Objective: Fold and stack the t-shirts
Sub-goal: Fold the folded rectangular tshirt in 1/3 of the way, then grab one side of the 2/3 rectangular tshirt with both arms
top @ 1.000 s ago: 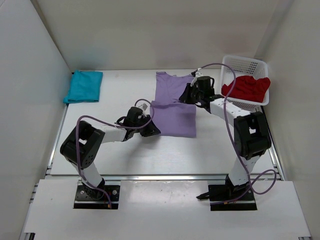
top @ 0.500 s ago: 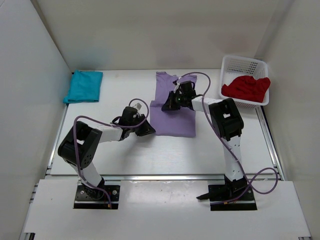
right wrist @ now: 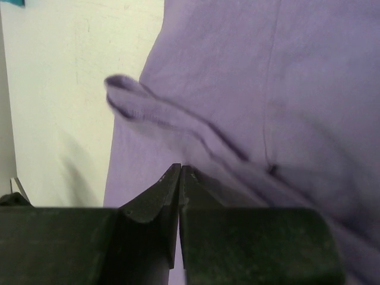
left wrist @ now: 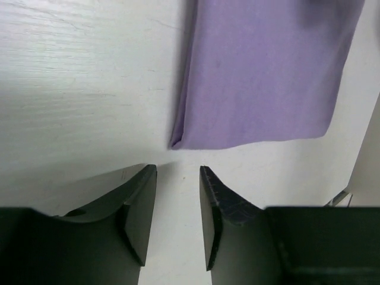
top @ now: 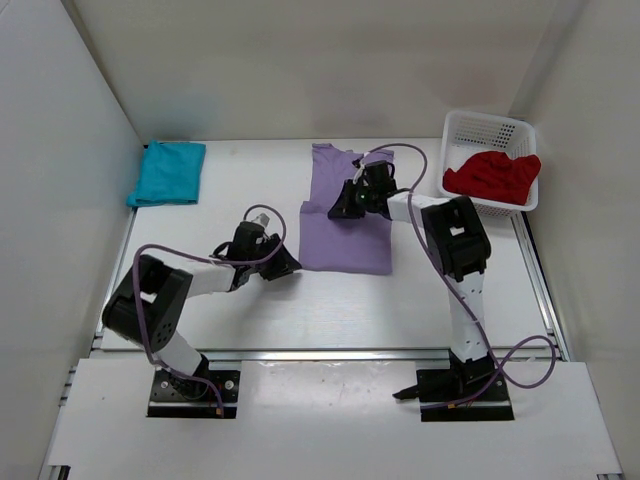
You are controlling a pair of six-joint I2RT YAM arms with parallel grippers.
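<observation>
The step in hand looked to be the folding of the lavender shirt (top: 345,238), which lay partly folded in the middle of the table (top: 240,195), its long left edge doubled over and its near end squared; the left gripper (left wrist: 177,172) sat low just short of the shirt's near left corner, jaws a narrow gap apart with nothing between them; the right gripper (right wrist: 180,170) rested on the cloth further up, jaws pressed together, though whether a ply was caught between them could not be told; a loose hem edge lay across the shirt just ahead of it, so the next move probably called for tucking that edge flat and then taking both near corners to fold the shirt across; the teal shirt (top: 168,172) lay folded at the far left, well apart, likely the stack's base; the red shirt (top: 492,175) sat heaped in the white basket (top: 490,121) at the far right, unfolded; nothing stood between the grippers and the cloth.
</observation>
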